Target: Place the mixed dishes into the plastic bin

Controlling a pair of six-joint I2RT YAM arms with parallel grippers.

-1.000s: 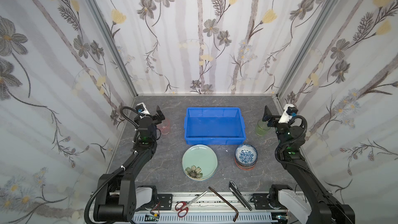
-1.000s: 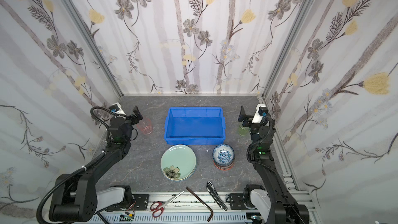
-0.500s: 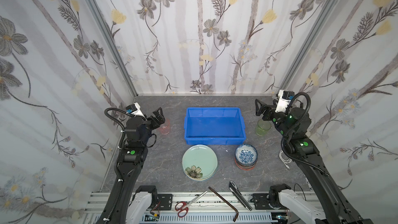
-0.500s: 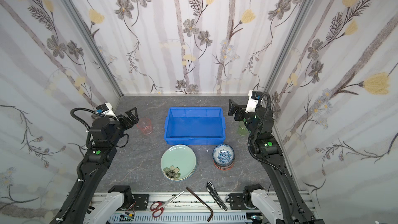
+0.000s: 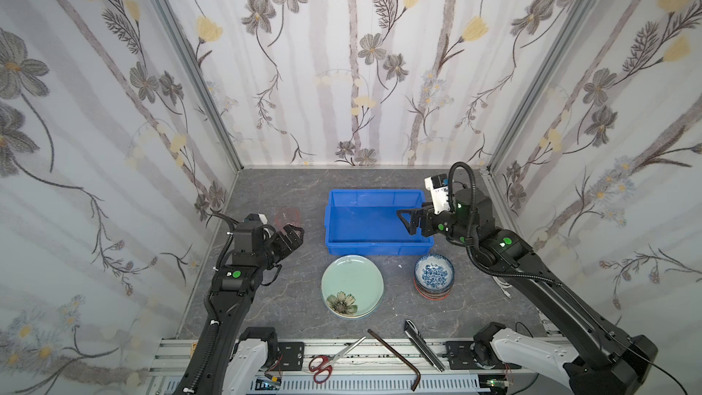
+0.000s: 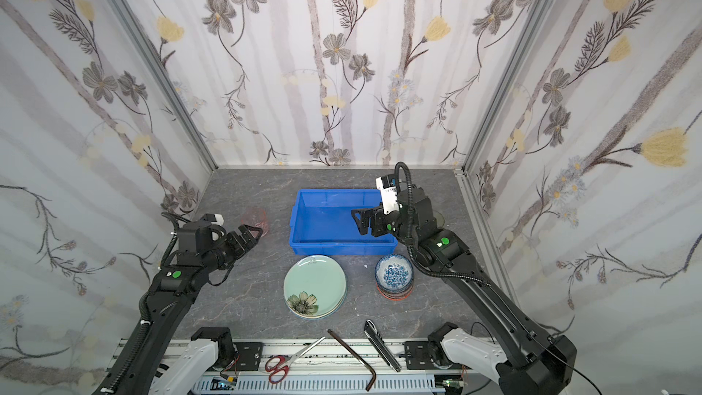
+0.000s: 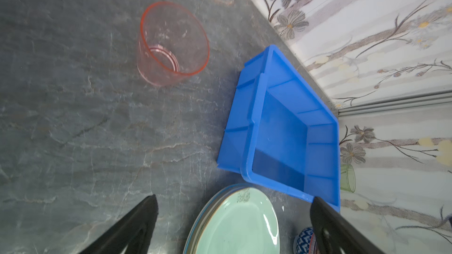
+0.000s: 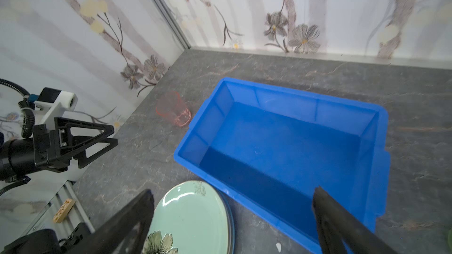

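The first pick is seemingly starting: the left gripper (image 5: 294, 232) and right gripper (image 5: 403, 222) are hanging wide apart and empty, the bin (image 5: 378, 250) is sitting bare behind the plates (image 5: 351, 284) and bowls (image 5: 434, 273), and next a finger needs slipping under a rim.

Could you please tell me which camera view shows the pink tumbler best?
The left wrist view: the pink tumbler appears large, with rim and base clear. In both top views it is small and faint; in the right wrist view it is small, beside the bin.
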